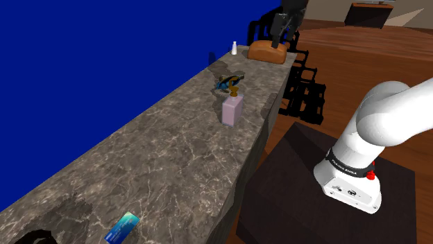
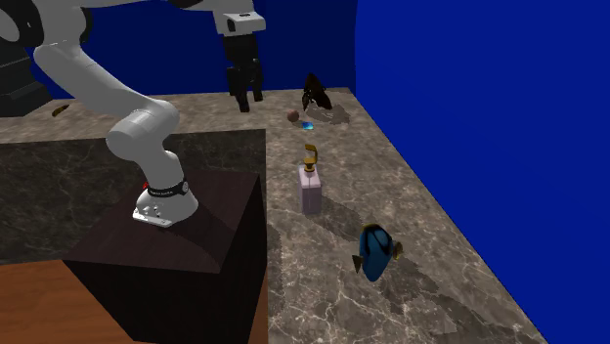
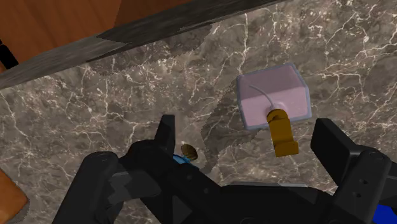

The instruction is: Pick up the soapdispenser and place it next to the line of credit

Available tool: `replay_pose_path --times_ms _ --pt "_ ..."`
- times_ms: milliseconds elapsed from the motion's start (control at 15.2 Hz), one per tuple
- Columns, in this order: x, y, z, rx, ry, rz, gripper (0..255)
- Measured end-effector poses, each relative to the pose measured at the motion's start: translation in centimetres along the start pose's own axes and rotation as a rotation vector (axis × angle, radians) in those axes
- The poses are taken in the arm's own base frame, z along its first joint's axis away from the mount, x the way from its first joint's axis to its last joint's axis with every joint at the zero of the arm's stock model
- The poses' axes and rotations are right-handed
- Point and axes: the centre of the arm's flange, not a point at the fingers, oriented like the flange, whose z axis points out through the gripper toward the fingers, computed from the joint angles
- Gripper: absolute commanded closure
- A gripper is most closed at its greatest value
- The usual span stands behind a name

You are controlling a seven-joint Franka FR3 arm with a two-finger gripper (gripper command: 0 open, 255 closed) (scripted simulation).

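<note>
— Soap dispenser (image 1: 232, 109): where is that pink square bottle with the gold pump on top?

— It stands upright on the long grey marble counter (image 1: 173, 159), about halfway along. It is closer to the robot's side than to the blue wall (image 1: 104, 69).

— What is at the shoulder view's left?

— A flat blue-green card (image 1: 122, 227) lies at the near end of the counter. It is well apart from the soap dispenser.

— And going right?

— Just behind the soap dispenser is a blue and yellow fish toy (image 1: 225, 83). Further along stands a little white bottle (image 1: 235, 48), and next to it sits a brown loaf of bread (image 1: 268, 51).

— Where is the pincer?

— The black two-finger gripper (image 2: 248, 101) hangs high over the counter and points down. It is spread wide and holds nothing. The wrist view looks down on the soap dispenser. The gold pump shows between the two fingers (image 3: 333, 145), and they do not touch it.

— And at the far right?

— The white arm (image 1: 385, 132) comes up from the dark box stand (image 1: 312, 173) beside the counter.
</note>
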Motion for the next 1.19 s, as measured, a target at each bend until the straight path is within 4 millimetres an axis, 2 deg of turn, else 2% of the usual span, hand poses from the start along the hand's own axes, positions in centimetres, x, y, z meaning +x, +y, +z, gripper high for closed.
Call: replay_pose_path --times_ms 132,330,792,1188 --pt "0.5 -0.2 0.5 0.004 -0.006 0.002 0" --pt "3.3 -1.2 2.4 0.027 -0.036 0.013 0" --pt "10.0 -3.9 8.6 0.089 -0.121 0.042 0" --pt "15.7 -6.6 14.7 0.142 -0.193 0.068 0"
